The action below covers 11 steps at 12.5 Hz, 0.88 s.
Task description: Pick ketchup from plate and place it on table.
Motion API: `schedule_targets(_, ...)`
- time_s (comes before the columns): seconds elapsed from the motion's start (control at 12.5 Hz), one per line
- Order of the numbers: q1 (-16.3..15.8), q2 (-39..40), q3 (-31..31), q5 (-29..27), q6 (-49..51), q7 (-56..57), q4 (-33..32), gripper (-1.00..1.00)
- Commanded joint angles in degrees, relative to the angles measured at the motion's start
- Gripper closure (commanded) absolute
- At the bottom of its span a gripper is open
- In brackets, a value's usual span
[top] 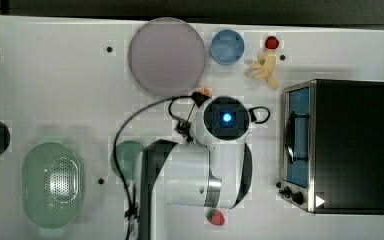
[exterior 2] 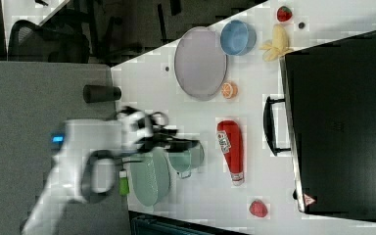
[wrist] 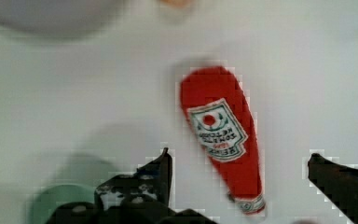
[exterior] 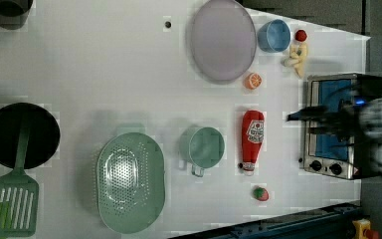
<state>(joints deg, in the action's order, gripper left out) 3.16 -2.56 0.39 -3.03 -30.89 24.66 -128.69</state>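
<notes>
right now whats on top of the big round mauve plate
Nothing: the large round pale mauve-grey plate is bare in the left view. The slim red ketchup bottle lies flat on the white table, apart from it.

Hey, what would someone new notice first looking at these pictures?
The red ketchup lies flat on the white table, off the bare mauve plate. In the wrist view the open gripper hangs above it. A black toaster oven sits at the top view's right.

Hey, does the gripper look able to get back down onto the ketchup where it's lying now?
Probably yes: the gripper is open above the ketchup, which lies alone on the table, apart from the green cup.
</notes>
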Motion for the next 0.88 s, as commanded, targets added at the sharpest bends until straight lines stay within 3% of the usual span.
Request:
schedule_targets(0.08, -0.1, -6.4, 0.2, -0.6, 10.4, -15.9, 9.1, -1.00)
schedule_targets(0.48, -0.1, -7.9, 0.4, 4.3, 25.1, -20.4, 20.4, -1.00)
schedule_targets(0.88, -0.1, -7.9, 0.5, 4.4, 26.7, -20.4, 22.4, -1.00)
